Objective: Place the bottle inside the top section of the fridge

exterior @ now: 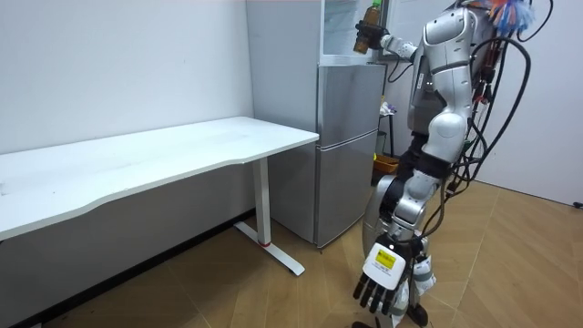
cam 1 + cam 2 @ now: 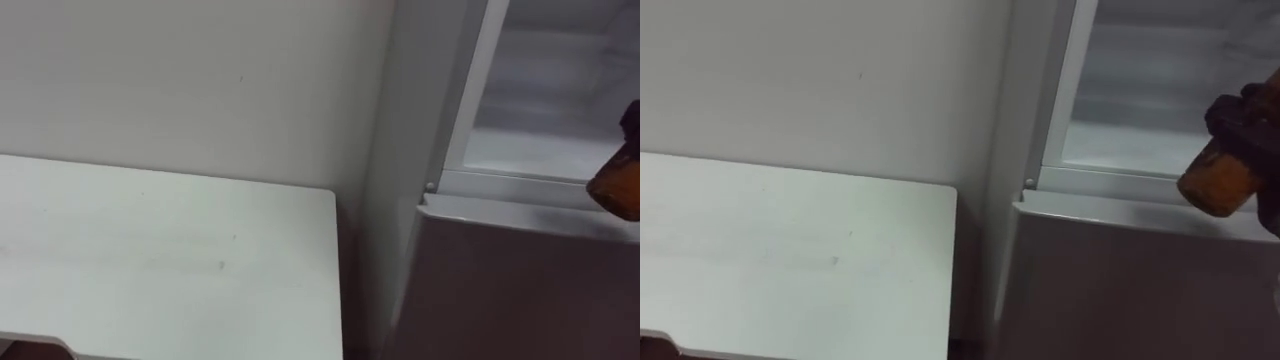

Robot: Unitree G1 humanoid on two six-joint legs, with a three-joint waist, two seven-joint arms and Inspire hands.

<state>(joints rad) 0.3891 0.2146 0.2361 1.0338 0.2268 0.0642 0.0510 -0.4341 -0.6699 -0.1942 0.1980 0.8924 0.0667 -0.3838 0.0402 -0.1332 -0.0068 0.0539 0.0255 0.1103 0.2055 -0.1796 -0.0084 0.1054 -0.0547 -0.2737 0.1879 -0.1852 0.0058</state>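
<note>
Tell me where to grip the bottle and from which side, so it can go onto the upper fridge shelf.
Grip the bottle round its body, coming from its right, as the right hand does now with fingers curled round it. The body looks round and slim enough to wrap, and this grip leaves its orange end clear, probably for setting down in the open upper fridge.

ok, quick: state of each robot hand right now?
Left robot hand: open, hanging low, holding nothing.
Right robot hand: shut on the bottle at the upper fridge opening.
</note>
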